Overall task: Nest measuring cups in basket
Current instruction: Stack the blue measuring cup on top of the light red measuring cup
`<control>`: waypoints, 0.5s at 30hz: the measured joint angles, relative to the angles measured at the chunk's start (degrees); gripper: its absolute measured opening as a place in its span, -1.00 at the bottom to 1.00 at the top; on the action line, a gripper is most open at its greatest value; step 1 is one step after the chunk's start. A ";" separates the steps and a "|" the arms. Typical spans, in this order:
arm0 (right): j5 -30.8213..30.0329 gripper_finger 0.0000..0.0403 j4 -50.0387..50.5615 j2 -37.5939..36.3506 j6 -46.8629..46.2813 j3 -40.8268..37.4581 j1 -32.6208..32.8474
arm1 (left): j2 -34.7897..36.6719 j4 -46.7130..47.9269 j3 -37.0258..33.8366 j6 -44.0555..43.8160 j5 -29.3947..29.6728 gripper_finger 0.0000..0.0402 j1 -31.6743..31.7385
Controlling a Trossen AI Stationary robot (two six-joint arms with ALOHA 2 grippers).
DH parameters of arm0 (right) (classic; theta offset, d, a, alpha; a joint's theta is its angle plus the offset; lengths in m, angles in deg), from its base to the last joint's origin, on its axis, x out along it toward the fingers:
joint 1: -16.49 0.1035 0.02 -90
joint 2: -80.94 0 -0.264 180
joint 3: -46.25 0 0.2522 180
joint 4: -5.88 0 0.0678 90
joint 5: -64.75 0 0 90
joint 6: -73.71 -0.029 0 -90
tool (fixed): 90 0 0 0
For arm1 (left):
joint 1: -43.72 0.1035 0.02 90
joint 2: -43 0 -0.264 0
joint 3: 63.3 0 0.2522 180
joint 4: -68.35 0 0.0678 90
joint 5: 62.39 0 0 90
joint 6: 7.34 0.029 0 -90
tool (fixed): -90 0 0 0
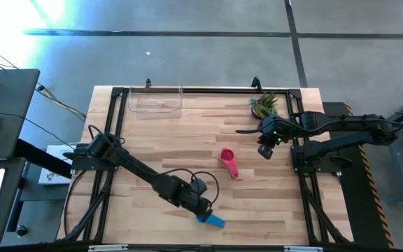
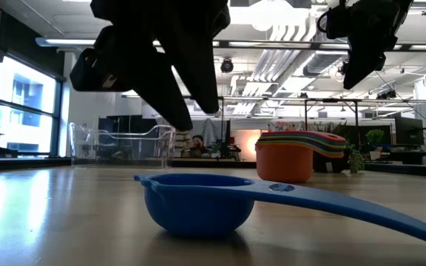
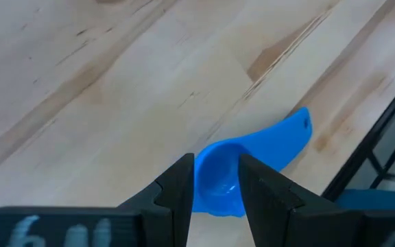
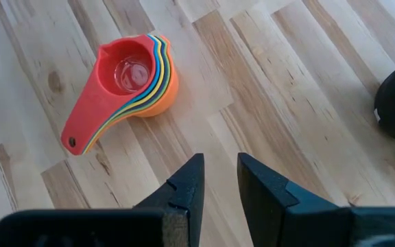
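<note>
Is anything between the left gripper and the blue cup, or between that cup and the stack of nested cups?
Nothing visible. The left gripper hangs directly over the blue cup, fingers apart, not gripping it. Bare table lies between that cup and the stack of nested cups.

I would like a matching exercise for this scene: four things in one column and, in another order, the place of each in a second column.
Things:
1. blue measuring cup
2. stack of nested cups
3. basket
4. potted plant

Places:
A. far right corner of the table, near the right arm
B. near edge of the table, below the left tool
C. far edge of the table, left of centre
D. middle of the table, right of centre

Right pairs: 1-B, 2-D, 3-C, 4-A
</note>
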 joint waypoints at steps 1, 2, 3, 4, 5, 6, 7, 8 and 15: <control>0.01 -0.60 0.00 0.00 0.00 0.00 0.00 | -0.14 0.01 0.00 0.51 -0.01 -0.48 0.00; 0.01 -0.60 0.00 0.00 0.00 0.00 0.00 | -0.31 0.01 0.00 1.10 0.01 -0.48 0.00; 0.01 -0.60 0.00 0.00 0.00 0.00 0.00 | -0.50 -0.03 0.00 1.66 -0.01 -0.48 0.00; 0.01 -0.60 0.00 0.00 0.00 0.01 0.00 | -0.62 0.06 0.00 2.15 -0.05 -0.48 0.00; -0.01 -0.60 0.00 0.00 0.00 0.00 0.00 | -0.64 0.18 -0.02 2.74 -0.15 -0.48 0.00; -0.01 -0.60 0.00 0.00 0.00 0.00 0.00 | -0.64 0.10 -0.02 3.28 -0.17 -0.48 0.00; -0.03 -0.60 0.00 0.00 0.00 0.00 0.00 | -0.62 -0.05 0.00 3.62 -0.15 -0.48 0.00; -0.13 -0.60 0.00 0.00 0.00 0.00 0.00 | -0.70 -0.03 0.00 3.97 -0.15 -0.48 0.00; -2.11 -0.60 0.00 0.00 0.00 0.00 0.00 | -1.83 0.14 0.00 6.17 -2.78 -0.48 0.00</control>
